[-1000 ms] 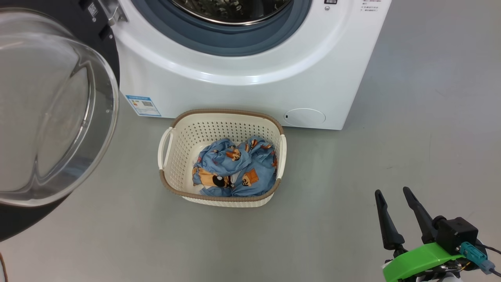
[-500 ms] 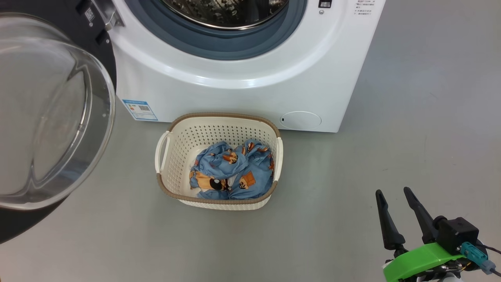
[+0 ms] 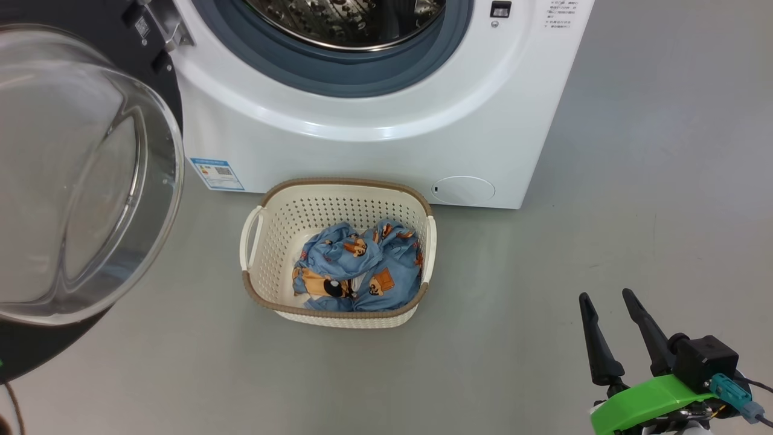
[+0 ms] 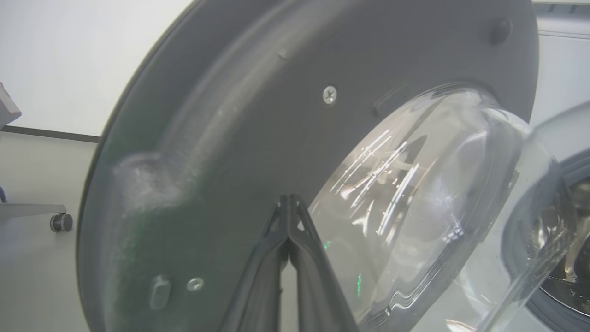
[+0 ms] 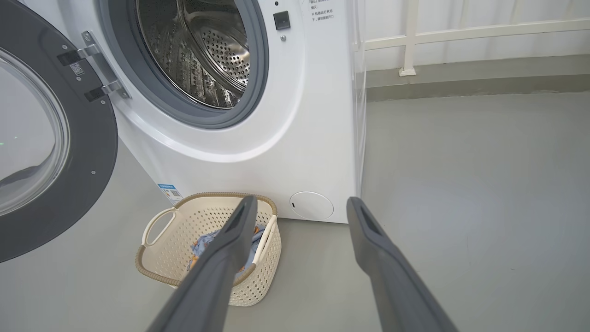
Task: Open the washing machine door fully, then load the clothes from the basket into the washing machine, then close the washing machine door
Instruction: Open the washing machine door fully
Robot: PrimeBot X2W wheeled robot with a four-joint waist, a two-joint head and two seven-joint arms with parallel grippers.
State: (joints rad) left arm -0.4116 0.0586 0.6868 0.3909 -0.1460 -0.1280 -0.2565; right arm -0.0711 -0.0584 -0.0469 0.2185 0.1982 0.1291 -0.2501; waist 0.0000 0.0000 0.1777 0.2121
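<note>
The black-ringed round glass washing machine door [image 3: 78, 181] stands wide. The left gripper [image 4: 288, 199], fingers pressed together, faces its inner side. The right gripper [image 3: 605, 295], spread, hovers over bare grey floor [image 3: 531, 266], well right of the cream perforated basket [image 3: 338, 182] holding blue printed clothes [image 3: 362, 269].

floor [image 5: 461, 184]: grey, beneath right gripper [image 5: 300, 200]
railing [image 5: 410, 37]: white, well beyond it
caster wheel [image 4: 61, 222]: left of left gripper [image 4: 289, 198]

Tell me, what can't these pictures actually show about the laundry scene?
- Clothes: bunched in the basket, head view; number of garments unclear. Right wrist view: right tool's finger covers most.
- Blue label: print too small, head view.
- Washing machine: top cut off by head view's upper edge.
- Left tool: shut near the washing machine door; contact unclear, left wrist view.
</note>
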